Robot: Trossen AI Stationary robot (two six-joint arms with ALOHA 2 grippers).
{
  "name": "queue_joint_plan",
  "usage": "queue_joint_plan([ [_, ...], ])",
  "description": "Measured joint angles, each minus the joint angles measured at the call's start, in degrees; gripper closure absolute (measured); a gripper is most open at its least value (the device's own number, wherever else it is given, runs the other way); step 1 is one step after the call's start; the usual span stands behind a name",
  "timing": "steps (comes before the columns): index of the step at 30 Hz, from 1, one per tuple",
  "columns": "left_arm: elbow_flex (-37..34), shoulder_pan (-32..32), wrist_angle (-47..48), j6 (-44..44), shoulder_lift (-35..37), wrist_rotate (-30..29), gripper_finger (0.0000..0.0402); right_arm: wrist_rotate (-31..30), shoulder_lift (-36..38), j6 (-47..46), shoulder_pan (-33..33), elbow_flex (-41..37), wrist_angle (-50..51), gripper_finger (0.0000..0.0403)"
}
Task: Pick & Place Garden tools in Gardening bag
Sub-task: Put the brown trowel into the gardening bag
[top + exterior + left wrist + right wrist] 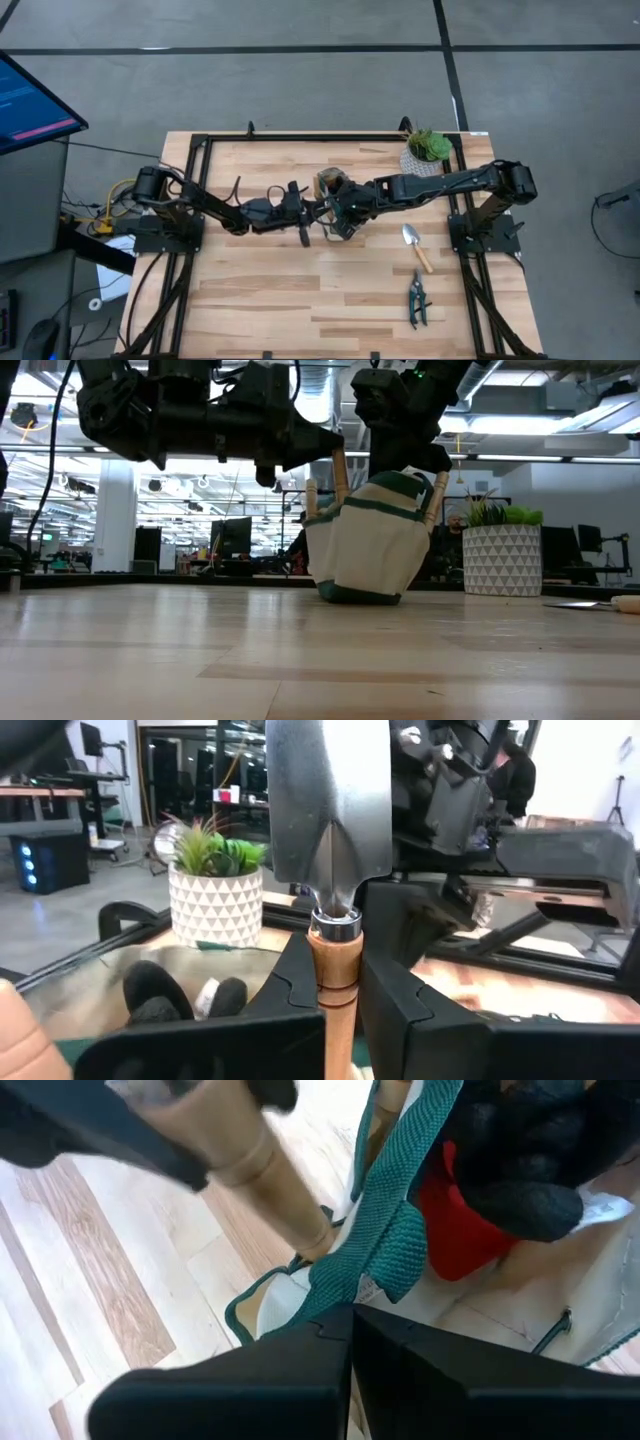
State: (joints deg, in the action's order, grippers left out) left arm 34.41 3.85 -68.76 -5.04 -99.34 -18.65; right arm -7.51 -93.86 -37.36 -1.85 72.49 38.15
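Bag [333, 190] held tilted at frame centre | strap [385, 1250] clamped by right tool [345, 1315] | trowel [330, 830] gripped by left tool [335, 985] | shears [416, 298], second trowel [417, 246] on bench [260, 290] lower right

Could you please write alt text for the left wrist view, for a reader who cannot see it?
The left pincer is shut on a silver-bladed trowel with a wooden handle, blade pointing up. Beyond it stand a green plant in a white patterned pot and the other dark arm.
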Motion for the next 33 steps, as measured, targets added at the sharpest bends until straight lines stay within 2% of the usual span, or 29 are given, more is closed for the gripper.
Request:
queue_joint_plan([
  [28, 0.0, 0.0, -0.7, 0.0, -0.2, -0.1, 0.0391, 1.5, 0.0, 0.4, 0.0, 0.0, 0.0, 0.0403],
  [33, 0.0, 0.2, -2.3, -0.7, -3.0, 0.1, 0.0391, 1.8, 0.0, 0.4, 0.0, 0.0, 0.0, 0.0403],
])
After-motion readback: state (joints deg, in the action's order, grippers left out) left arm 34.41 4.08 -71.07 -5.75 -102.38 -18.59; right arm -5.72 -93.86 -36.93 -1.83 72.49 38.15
